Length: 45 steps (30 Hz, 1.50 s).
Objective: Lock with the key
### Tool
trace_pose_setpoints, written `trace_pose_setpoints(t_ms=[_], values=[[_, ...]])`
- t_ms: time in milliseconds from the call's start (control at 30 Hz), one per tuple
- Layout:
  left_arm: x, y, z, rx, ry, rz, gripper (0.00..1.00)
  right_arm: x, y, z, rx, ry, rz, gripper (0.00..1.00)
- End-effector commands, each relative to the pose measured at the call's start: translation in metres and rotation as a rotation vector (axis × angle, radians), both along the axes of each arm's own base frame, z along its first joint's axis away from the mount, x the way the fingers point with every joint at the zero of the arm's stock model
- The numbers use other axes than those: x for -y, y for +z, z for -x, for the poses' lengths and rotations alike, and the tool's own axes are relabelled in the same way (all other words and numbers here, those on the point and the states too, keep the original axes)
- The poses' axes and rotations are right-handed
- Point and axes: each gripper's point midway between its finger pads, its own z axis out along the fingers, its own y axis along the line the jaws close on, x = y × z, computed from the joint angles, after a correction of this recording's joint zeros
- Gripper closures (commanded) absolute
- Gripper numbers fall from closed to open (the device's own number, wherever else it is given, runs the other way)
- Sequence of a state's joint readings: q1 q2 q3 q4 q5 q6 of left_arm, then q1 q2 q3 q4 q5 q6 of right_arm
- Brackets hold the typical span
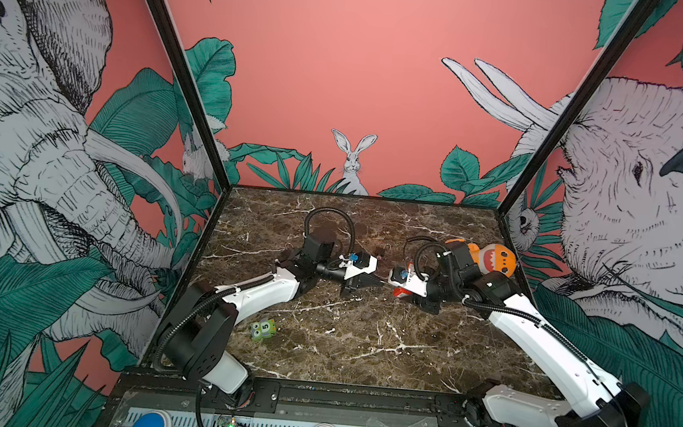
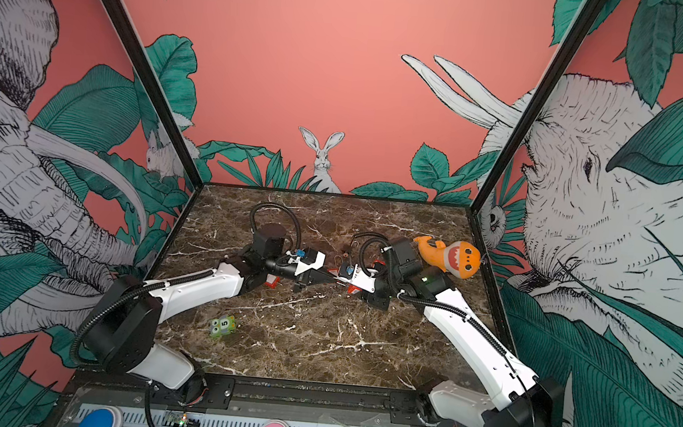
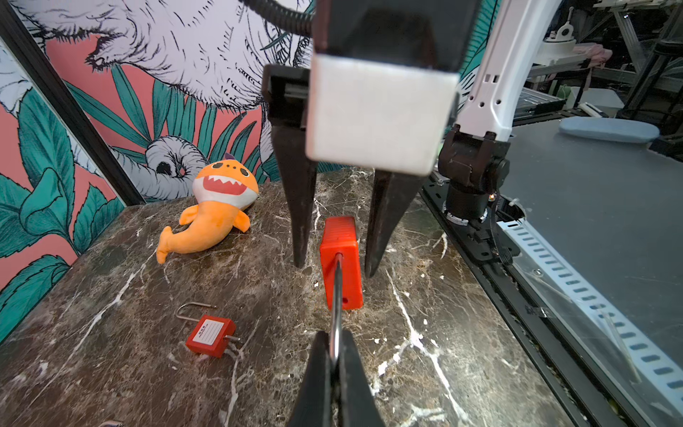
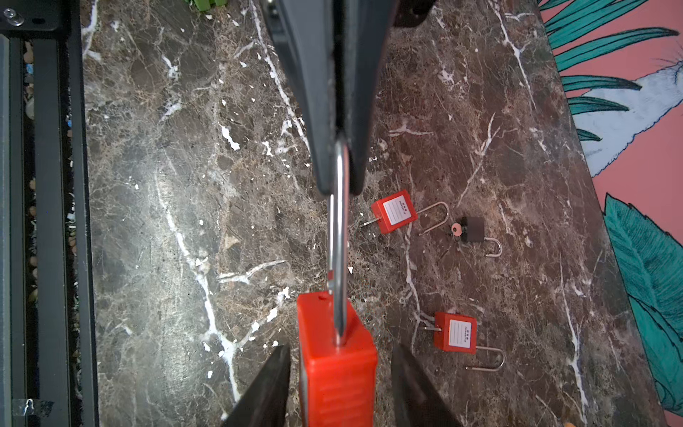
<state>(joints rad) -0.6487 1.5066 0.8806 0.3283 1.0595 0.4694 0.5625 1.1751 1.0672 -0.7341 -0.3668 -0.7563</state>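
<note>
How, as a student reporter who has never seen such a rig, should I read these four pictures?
Two robot arms work at a marble table. Two pictures look down on the whole scene from overhead. The other two come from a camera on each arm's wrist. The left tool is shut on the metal shackle of a red padlock. The right tool is open, with its fingers either side of that lock's body and a gap showing on each side. Lying on the table are two more red padlocks, a dark padlock, an orange shark toy and a small green toy.
</note>
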Motion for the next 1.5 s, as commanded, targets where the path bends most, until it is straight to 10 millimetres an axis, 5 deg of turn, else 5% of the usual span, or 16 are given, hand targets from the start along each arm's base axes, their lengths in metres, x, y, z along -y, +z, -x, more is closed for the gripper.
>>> trace_pose_setpoints(t_ms=[0, 733, 1467], values=[[-0.003, 0.012, 0.016, 0.045, -0.052, 0.033, 1.0, 0.0, 0.004, 0.001, 0.011, 0.015, -0.003, 0.57], [0.005, 0.011, 0.021, 0.102, -0.053, 0.041, 1.0, -0.008, 0.007, 0.022, -0.056, 0.117, -0.042, 0.91], [0.049, -0.009, 0.016, -0.011, -0.081, 0.026, 1.0, -0.047, 0.05, -0.018, 0.115, 0.161, -0.23, 0.96]])
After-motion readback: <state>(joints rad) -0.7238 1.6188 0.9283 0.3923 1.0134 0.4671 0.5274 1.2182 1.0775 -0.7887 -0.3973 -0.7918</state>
